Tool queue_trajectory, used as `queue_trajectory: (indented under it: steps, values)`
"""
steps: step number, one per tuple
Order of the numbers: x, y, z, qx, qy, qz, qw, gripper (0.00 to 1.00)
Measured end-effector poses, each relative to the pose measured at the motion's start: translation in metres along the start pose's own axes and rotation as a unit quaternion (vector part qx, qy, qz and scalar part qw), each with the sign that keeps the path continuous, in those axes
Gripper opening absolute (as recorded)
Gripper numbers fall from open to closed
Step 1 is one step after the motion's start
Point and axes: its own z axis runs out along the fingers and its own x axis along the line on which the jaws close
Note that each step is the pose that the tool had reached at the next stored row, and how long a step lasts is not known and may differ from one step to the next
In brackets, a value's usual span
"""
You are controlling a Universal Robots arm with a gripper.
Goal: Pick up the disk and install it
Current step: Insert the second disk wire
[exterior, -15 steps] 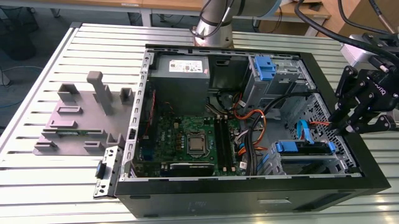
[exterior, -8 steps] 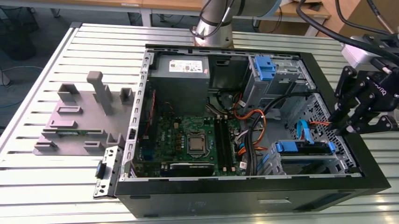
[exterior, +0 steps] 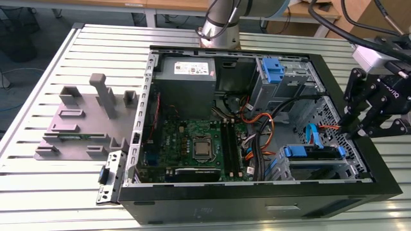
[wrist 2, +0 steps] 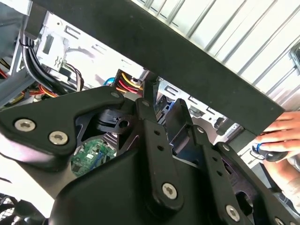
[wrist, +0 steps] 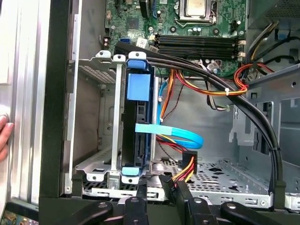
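The tool (exterior: pixel 376 122) is held just outside the case (exterior: pixel 257 199), beside the bay (wrist: pixel 112 117) where the disk (wrist: pixel 138 117) is seated; its grip cannot be told.

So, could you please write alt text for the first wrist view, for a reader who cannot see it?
A blue-framed hard drive stands on edge in a metal drive cage inside an open computer case, a light-blue flat cable plugged into it. Behind lie bundled black cables and a green motherboard; the black claw hangs near the cage.
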Motion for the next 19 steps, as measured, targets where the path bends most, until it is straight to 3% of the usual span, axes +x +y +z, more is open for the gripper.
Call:
queue_trajectory:
  steps: [6,12,19]
  values:
    - [-0.0018,0.0019,-0.0028,0.0003,0.0,-0.002,1.0,0.37]
    - [-0.0065,0.0036,-0.0008,0.0005,0.0,-0.008,0.99997,0.37]
    - [-0.0071,0.0035,0.004,0.0005,0.0021,-0.009,0.99996,0.37]
